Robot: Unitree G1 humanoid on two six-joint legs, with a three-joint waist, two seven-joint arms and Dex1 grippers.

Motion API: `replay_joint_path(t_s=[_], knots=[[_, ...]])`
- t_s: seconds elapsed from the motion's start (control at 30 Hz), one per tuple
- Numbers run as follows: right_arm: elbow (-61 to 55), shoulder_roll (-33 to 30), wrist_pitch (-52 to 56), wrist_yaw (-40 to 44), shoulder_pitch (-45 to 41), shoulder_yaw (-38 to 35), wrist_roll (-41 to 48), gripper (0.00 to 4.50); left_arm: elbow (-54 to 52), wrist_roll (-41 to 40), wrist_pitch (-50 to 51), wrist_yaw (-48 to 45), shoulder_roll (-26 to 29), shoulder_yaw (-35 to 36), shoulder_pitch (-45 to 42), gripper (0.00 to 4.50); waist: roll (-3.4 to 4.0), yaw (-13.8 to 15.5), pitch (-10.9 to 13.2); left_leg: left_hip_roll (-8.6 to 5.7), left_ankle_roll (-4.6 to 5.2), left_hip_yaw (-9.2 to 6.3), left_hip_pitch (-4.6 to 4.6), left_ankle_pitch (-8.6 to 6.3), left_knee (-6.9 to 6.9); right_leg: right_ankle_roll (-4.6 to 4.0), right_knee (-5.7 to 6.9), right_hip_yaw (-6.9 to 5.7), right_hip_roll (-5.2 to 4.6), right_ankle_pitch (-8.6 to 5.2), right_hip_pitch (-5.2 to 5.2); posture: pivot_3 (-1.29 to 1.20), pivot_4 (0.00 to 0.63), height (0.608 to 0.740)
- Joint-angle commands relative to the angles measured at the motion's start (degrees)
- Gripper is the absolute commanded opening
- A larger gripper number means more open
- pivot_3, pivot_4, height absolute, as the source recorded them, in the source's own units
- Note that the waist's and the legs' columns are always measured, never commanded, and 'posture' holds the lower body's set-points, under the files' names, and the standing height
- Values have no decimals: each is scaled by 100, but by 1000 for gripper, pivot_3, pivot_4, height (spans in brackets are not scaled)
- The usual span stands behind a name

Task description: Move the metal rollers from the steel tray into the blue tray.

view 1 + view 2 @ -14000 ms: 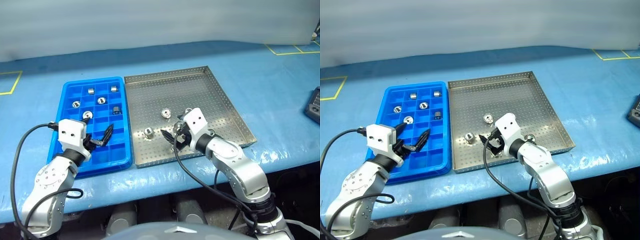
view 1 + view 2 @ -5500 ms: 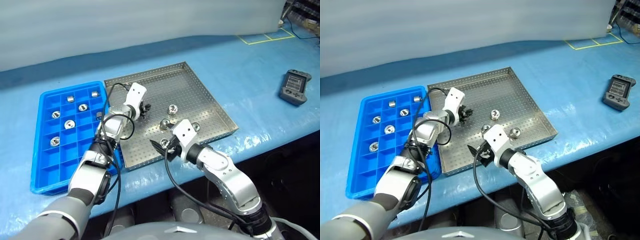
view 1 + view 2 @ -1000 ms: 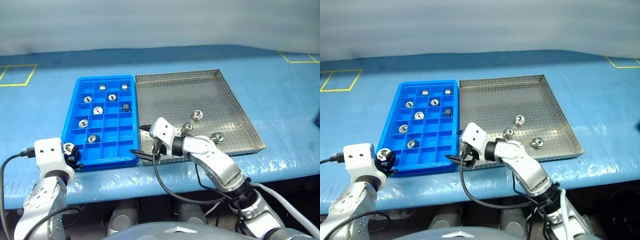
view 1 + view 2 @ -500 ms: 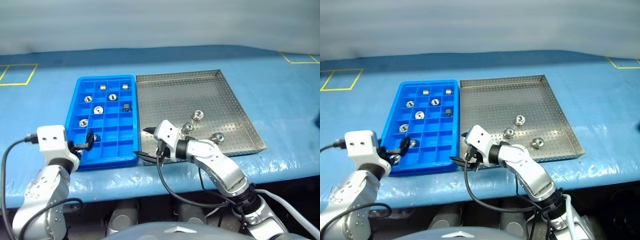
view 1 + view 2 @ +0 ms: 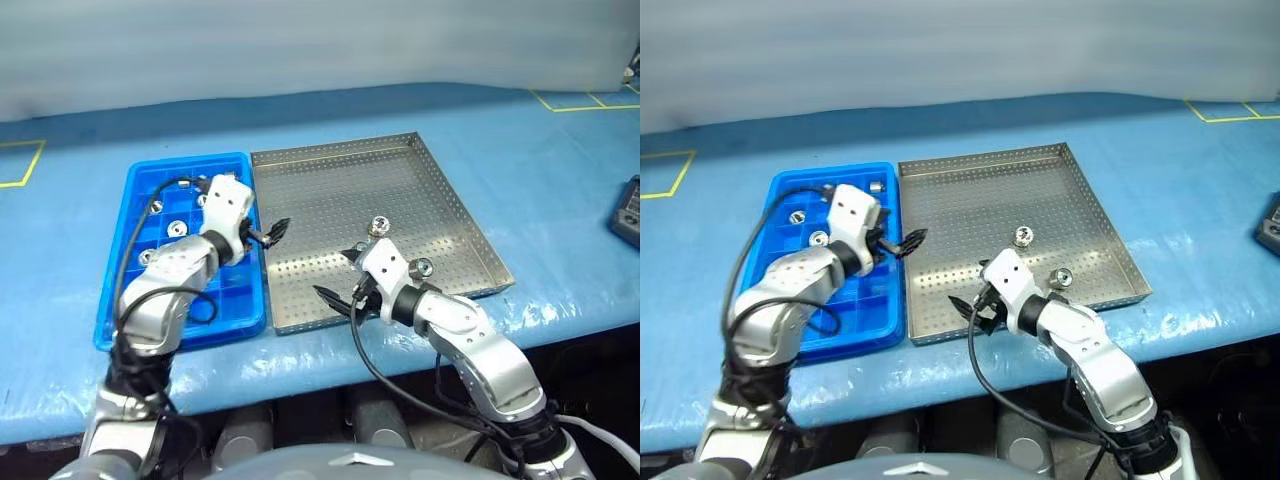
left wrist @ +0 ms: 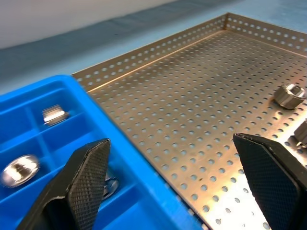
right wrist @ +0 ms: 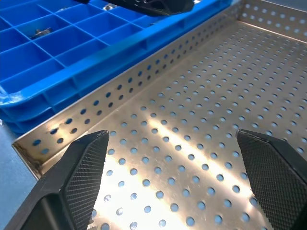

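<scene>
Both sets of jaws are wide open with nothing in them. Left gripper (image 5: 272, 232) hangs over the seam where the blue tray (image 5: 115, 318) meets the steel tray (image 5: 440, 185). Right gripper (image 5: 335, 277) sits low over the steel tray's near-left corner. Three rollers (image 5: 380, 227) sit in the steel tray, several more in the blue compartments.

Industrial workbench, likely factory or lab test station. Long table (image 5: 560, 170) under blue protective film; yellow tape squares (image 5: 20, 165) at frame's left and upper right; grey backdrop along top; dark handheld device (image 5: 627, 208) at right edge.
</scene>
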Motion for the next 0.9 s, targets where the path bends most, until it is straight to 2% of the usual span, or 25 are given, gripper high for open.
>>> replay_joint_path(t_s=[0.03,0.33,0.5,0.9], knots=[[-430,-15,77,-215,172,-234,-3,4500,688,133,-595,-251,-176,-444,-405,4450,0,-59,0,0,1,0,-1,0,1,0,-1,0,0,0,0,-193,150,740],[-628,-112,196,-516,455,-269,-136,4500,2346,508,-1533,-710,-648,-1214,-1069,4450,0,-345,0,0,7,15,1,-3,8,2,0,13,0,1,0,-262,150,740],[-618,-72,167,-626,484,-221,-178,4500,3042,715,-1919,-820,-913,-1405,-1307,4450,0,-481,0,-1,9,21,2,-4,9,18,-1,19,0,10,0,-276,150,740],[-599,34,165,-758,489,-151,-268,4500,3810,1306,-2176,-994,-1144,-1813,-1484,4450,0,-750,0,-1,10,20,1,-5,8,28,-1,21,0,15,0,-292,150,740]])
